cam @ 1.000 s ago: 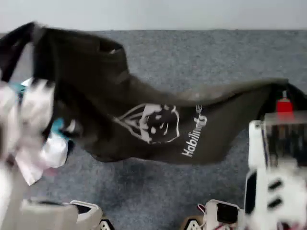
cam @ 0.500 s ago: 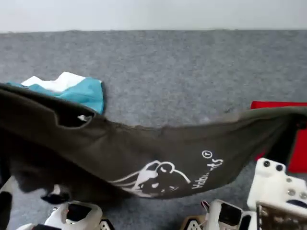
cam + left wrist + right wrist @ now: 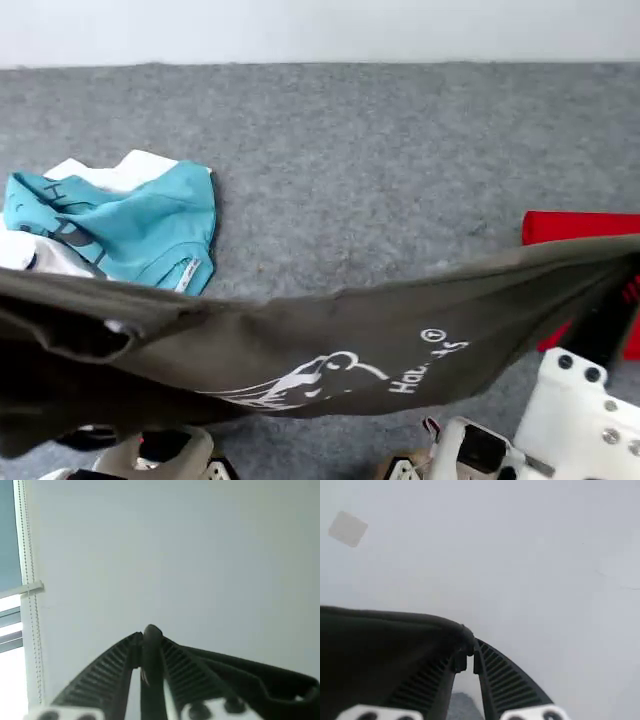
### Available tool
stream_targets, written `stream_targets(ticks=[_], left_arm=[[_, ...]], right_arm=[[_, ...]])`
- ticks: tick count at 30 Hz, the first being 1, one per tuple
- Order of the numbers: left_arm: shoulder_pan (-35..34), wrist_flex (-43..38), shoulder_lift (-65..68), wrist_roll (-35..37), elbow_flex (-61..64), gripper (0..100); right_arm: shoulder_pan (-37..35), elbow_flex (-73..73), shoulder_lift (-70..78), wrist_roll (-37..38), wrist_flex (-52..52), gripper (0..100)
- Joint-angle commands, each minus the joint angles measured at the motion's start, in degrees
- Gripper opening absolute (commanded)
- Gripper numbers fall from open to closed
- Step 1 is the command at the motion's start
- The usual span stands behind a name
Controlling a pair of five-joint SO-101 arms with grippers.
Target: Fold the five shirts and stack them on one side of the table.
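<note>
We start close in. Our left gripper has its fingers squeezed tight on a bit of the dark olive shirt. Our right gripper is pinched tight too, on another edge of the same shirt, and the dark cloth is bunched right beside its fingers. Between the two sets of fingers the shirt hangs in the air, pulled out long over the near edge of the table. Its white print is showing. We cannot see it touching down anywhere.

We think this shirt is only being spread out, so its folding has not begun.

Further out from the left fingers lies a teal shirt, all crumpled, with a white shirt tucked under and beside it. That heap is not folded. Further out from the right fingers lies a red shirt, flat, with a straight edge. The dark shirt hides part of it, so we cannot tell if it is folded.

That makes four shirts we can count, and we cannot pick out a fifth. We see no neat stack, so we judge the job is near its start. Most of the folding and all of the stacking is left to do.

There is no box or basket here. The shirts lie straight on the grey table, and past them stands the pale wall
</note>
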Motion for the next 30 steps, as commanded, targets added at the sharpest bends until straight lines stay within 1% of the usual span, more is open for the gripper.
stream_targets(ticks=[1,4,11,20,30], left_arm=[[0.00,-2.29,5.45,-0.53,1.01,1],[0.09,-3.78,8.62,-0.53,0.92,1],[0.00,-4.13,13.45,-0.53,0.92,1],[-0.26,-3.60,19.52,-0.53,1.01,1],[-0.26,-3.52,27.60,-0.62,1.01,1]], right_arm=[[4.62,-1.23,0.48,-1.76,-4.35,1.0],[6.29,-1.23,0.48,-1.85,-6.20,1.0],[6.46,-1.14,2.15,-1.85,-6.46,1.0],[6.29,3.16,9.19,-1.67,-5.76,1.0],[6.20,3.25,19.03,-1.67,-5.58,1.0]])
